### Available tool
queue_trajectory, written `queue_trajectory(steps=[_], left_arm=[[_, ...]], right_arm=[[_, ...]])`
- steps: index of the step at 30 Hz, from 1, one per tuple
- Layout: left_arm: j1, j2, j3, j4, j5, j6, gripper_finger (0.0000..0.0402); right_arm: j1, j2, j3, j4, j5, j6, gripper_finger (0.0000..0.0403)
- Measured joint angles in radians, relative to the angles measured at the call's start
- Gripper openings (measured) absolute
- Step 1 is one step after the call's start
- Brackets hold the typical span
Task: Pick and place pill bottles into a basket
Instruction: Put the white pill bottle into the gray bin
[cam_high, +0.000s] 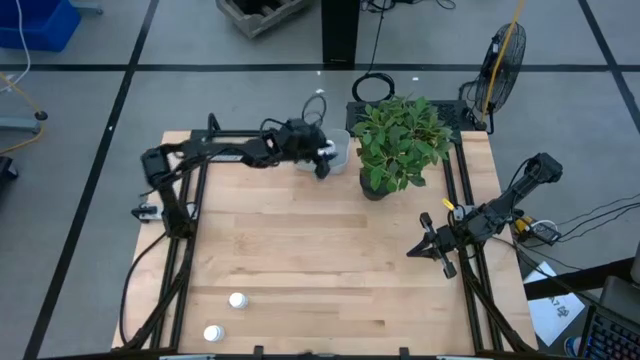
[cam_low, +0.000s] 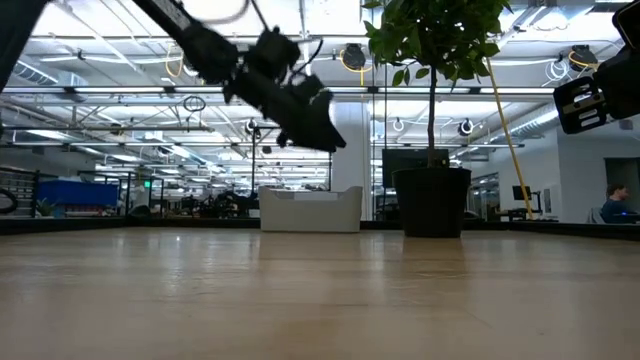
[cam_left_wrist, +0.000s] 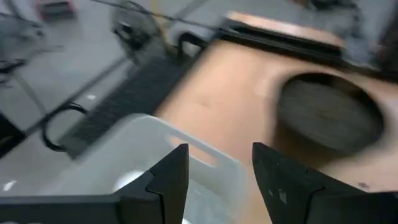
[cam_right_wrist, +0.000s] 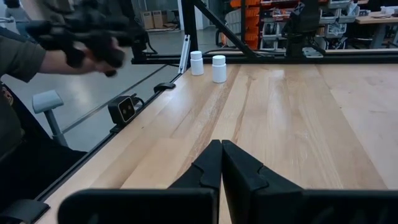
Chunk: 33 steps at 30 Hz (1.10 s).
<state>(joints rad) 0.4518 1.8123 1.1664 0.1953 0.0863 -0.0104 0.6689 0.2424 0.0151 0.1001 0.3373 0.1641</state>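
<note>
High view first: the left gripper (cam_high: 322, 160) is reaching across the far side of the bench (cam_high: 320, 270), hanging right over the basket (cam_high: 340, 142), which sits at the far edge just left of the potted plant (cam_high: 400, 140). Left wrist view confirms it, the two dark fingers (cam_left_wrist: 168, 180) are spread apart with nothing between them, and the pale rim of the basket (cam_left_wrist: 155, 140) lies directly below, the dark pot (cam_left_wrist: 329, 115) just beyond it. Something white shows inside the tub near the fingers, too blurred to call. Low view has the gripper (cam_low: 325, 130) up in the air above the basket (cam_low: 310, 210), clear of its rim, with the pot (cam_low: 432, 200) standing just to the right. Over on the right side, the right gripper (cam_high: 430, 245) waits low near the bench's right edge, and the right wrist view shows its fingers (cam_right_wrist: 242, 171) pressed tightly together, clenched on nothing. Two pill bottles (cam_high: 226, 316) stand upright at the near left corner of the bench, close together, well apart from the basket; the right wrist view catches the same pair (cam_right_wrist: 208, 65) side by side. A person's sleeve (cam_right_wrist: 18, 56) shows beyond the bench edge.
</note>
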Motion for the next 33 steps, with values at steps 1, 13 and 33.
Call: queue_trajectory(steps=[1,13,33], left_arm=[[-0.025,-0.031,0.000,-0.061,0.001,0.006,0.0180],[-0.630,-0.270,0.000,-0.581,-0.318,-0.196,0.0190],[-1.221,-0.276,0.000,-1.206,-0.413,-1.146,0.0351]], right_arm=[[0.000,0.000,0.000,0.000,0.000,0.000,0.0004],[0.000,0.000,0.000,0.000,0.000,0.000,0.0004],[0.000,0.000,0.000,0.000,0.000,0.000,0.0004]])
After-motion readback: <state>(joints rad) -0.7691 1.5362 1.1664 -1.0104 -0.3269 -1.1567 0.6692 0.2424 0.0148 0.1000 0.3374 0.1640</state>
